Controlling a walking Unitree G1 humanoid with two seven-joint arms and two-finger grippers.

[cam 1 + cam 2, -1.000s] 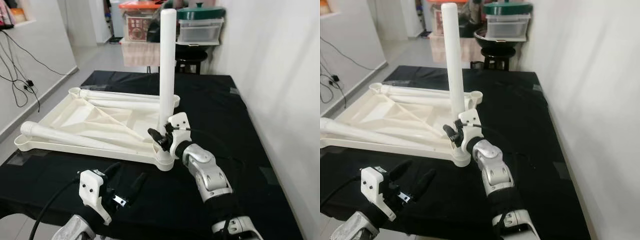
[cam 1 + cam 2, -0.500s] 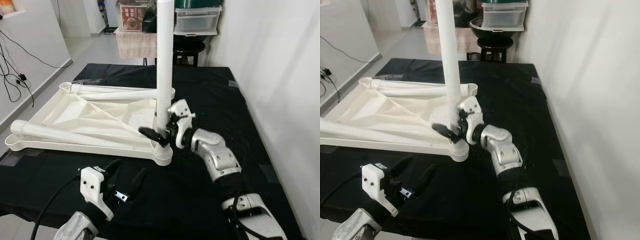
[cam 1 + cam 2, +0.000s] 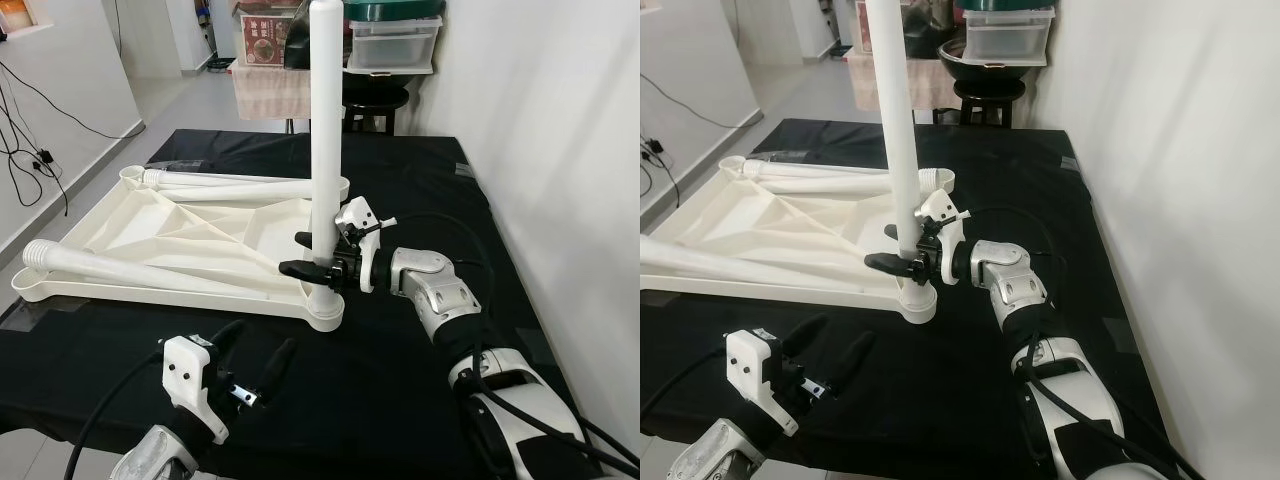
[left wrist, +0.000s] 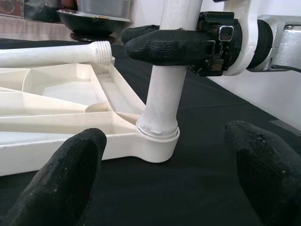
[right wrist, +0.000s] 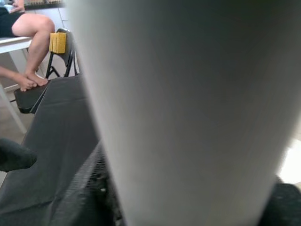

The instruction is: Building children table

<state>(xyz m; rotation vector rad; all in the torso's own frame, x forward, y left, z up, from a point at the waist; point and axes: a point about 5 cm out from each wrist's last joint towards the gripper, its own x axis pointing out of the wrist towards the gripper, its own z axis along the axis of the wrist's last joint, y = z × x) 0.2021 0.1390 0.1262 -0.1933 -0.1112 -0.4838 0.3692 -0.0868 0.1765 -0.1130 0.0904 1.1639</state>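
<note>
In the left eye view, an upturned white table top (image 3: 190,235) is seen lying on a black cloth (image 3: 420,190) that covers the work surface; an upright white leg (image 3: 325,130) is stood in the socket at the table top's near right corner, and its lower part is clasped by the right gripper (image 3: 312,253), whose black fingers are closed around it from either side; two loose legs (image 3: 250,187) are laid within the far edge of the tray-like underside, and a third leg (image 3: 110,268) is rested slantwise along its near edge; the left gripper (image 3: 250,362) is held well above the cloth, just short of the near corner, with its fingers spread and nothing between them; beyond the cloth, clear lidded boxes (image 3: 392,45) are stacked, one under a green lid, their contents not to be made out. In the left wrist view, the corner socket (image 4: 157,141) is seen with the leg seated in it, the right gripper's finger (image 4: 164,46) is pressed against the leg above, and the left gripper's own pads (image 4: 66,176) are parted wide on either side. In the right wrist view, the leg (image 5: 183,108) is seen very close between the fingers; a person's bare legs (image 5: 28,28) are seen by a chair (image 5: 47,80) behind.
</note>
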